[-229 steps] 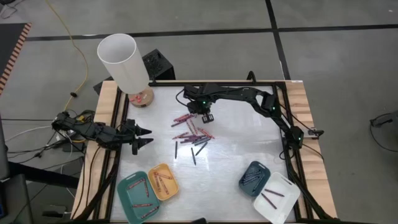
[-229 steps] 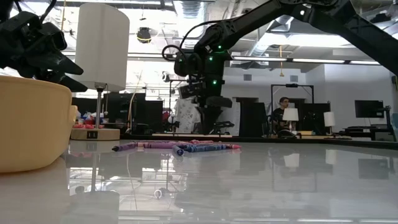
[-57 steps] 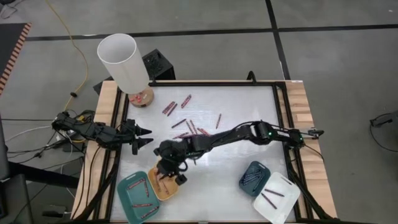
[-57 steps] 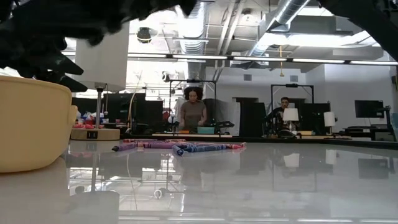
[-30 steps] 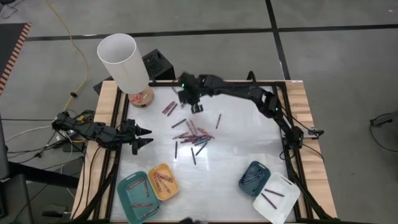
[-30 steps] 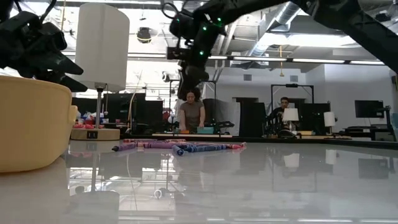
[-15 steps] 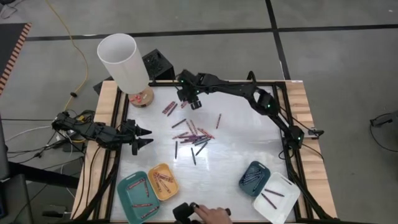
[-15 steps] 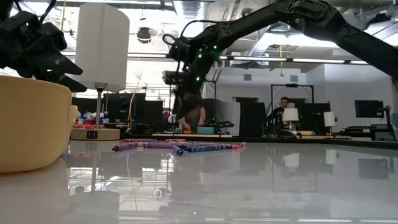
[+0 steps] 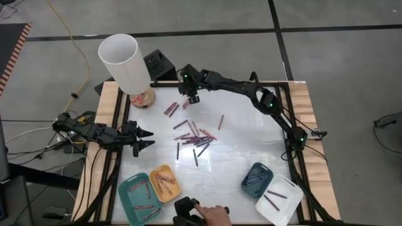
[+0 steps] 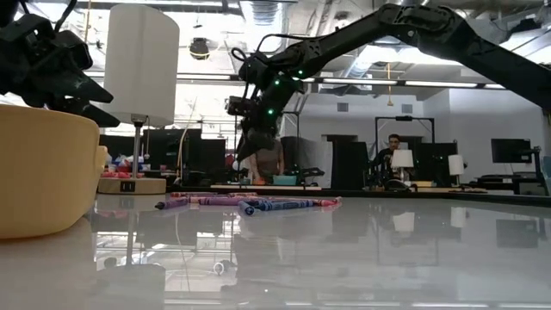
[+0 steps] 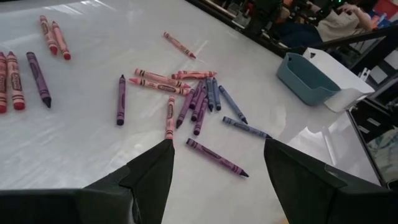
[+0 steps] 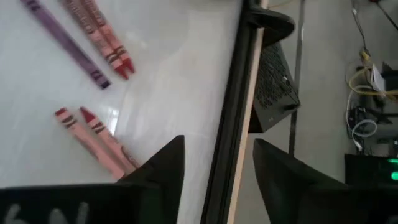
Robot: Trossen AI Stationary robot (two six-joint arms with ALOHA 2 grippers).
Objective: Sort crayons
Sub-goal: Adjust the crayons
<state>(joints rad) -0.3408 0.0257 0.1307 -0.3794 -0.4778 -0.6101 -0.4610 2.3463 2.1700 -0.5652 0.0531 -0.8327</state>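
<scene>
Short thin wax crayons scattered mid glossy white tabletop, right claw open, empty, above red crayons near the far edge, left claw open, empty, at the left edge.

Open workshop with a grey concrete floor around a glossy white tabletop

From above, the grey concrete floor carries dark seam lines and a yellow cable trailing at 10 o'clock. A white cylindrical lamp shade on a wooden base stands at the white tabletop corner near 11 o'clock. Level across, exposed ceiling ducts and strip lights hang overhead; one person sits at a desk right of centre, another stands near the middle.
</scene>
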